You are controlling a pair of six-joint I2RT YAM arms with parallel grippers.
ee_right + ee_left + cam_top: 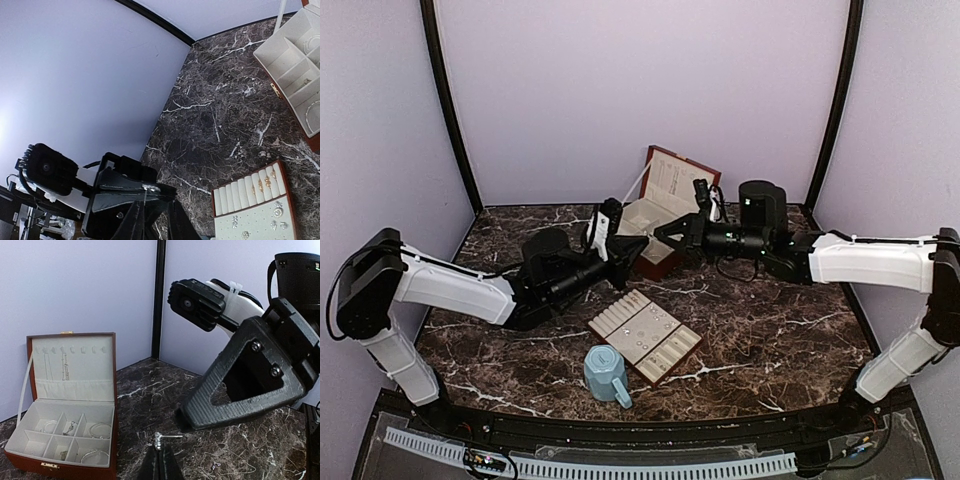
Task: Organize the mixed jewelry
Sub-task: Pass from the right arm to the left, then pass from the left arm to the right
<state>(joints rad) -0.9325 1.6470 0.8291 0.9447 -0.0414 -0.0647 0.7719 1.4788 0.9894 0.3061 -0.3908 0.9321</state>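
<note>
- Centrally over the dark marble tabletop (pixel 770 330), the two arms are seen meeting tip to tip, just in front of the open jewelry box (pixel 655 215).
- In the left wrist view that box is placed to the left of the left jaws, near but apart. Thin hoops (pixel 100 430) are laid in separate cream compartments inside it.
- Nearer the arm bases the cream-lined tray (pixel 645 335) is laid flat, with small pieces already set on its pad. The blue mug (pixel 605 375) is stood just beside its near edge.
- The right jaws are seen slightly apart with nothing clamped. Whether their tips touch anything cannot be told.
- The left jaws are pressed together on a small silvery stud (pixel 160 439), which is held clear above the tabletop.
- The stud's beaded head is pinched at the left tips and its thin post is pointed sideways toward the right jaws. Its long axis is thus laid across from one arm to the other.
- The left arm is judged to be the carrier. The box lies ahead of it and the tray back toward the bases.
- A few loose pieces (pixel 215 466) are scattered on the tabletop below.
</note>
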